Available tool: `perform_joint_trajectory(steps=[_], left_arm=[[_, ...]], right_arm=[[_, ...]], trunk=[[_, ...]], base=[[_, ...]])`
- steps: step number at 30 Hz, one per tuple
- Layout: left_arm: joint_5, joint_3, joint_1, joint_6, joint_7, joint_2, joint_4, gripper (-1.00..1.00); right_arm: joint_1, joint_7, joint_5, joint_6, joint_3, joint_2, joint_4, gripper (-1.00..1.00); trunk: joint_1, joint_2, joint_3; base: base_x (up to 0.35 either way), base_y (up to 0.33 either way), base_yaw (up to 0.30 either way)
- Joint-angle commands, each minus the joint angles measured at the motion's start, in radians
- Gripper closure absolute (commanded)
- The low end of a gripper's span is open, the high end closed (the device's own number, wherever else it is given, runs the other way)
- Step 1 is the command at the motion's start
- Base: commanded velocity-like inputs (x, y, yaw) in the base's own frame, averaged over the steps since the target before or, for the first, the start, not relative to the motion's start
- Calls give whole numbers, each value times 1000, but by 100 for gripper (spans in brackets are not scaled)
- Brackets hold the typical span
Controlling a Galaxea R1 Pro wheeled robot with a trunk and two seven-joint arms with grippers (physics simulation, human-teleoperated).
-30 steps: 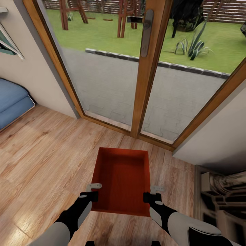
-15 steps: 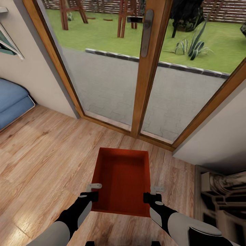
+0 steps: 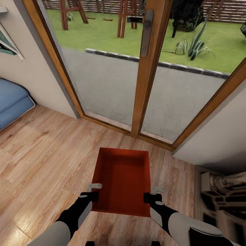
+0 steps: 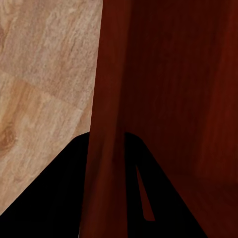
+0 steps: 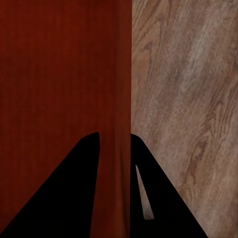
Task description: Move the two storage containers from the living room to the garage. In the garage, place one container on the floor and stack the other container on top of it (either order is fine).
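A: The orange-red rectangular open-top plastic storage container (image 3: 122,179) sits between the two arms in the head view, over the light wood-plank floor (image 3: 44,153) of the living room, its far short wall towards the wood-framed glass doors (image 3: 147,68).

B: How do the hands stand?

A: The left gripper (image 3: 92,193) is on the container's left long wall near the near corner, and the right gripper (image 3: 152,193) is on the right long wall opposite. From the head camera the finger gaps are too small to judge.

B: Do the wrist cameras settle that?

A: They do. In the left wrist view the thin red wall (image 4: 106,148) runs between the two dark fingers (image 4: 59,198), one outside over the planks, one inside over the container's ribbed bottom. The right wrist view gives the same: the wall (image 5: 116,148) passes between that gripper's fingers (image 5: 64,198), bin interior on one side, wood floor (image 5: 188,99) on the other. Both are clamped on a wall.

B: Is the container lifted or resting?

A: Hard to tell; it seems held just above the planks, but I cannot be sure.

B: Anything else around?

A: A blue sofa (image 3: 12,102) at the left edge of the floor, a beige wall (image 3: 218,133) at the right, and dark shelving (image 3: 222,205) in the near right corner.
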Motion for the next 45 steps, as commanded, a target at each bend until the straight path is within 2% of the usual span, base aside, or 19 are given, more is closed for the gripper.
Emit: perform_joint_trajectory(steps=[1,13,36,45], left_arm=[[0,35,-1,6,14,10,-68,100],[13,35,-1,6,13,11,-68,100],[14,35,-1,6,13,17,-68,100],[14,35,-1,6,13,17,-68,100]], right_arm=[[0,-3,-12,0,34,-5,20,100],[0,-4,-9,0,35,-6,20,100],[0,-5,-7,1,38,-5,20,100],[0,-4,-8,0,39,-1,21,100]], trunk=[[0,-1,-1],[0,-1,-1],[0,-1,-1],[0,-1,-3]], base=[[0,0,0],[0,0,0],[0,0,1],[0,0,199]])
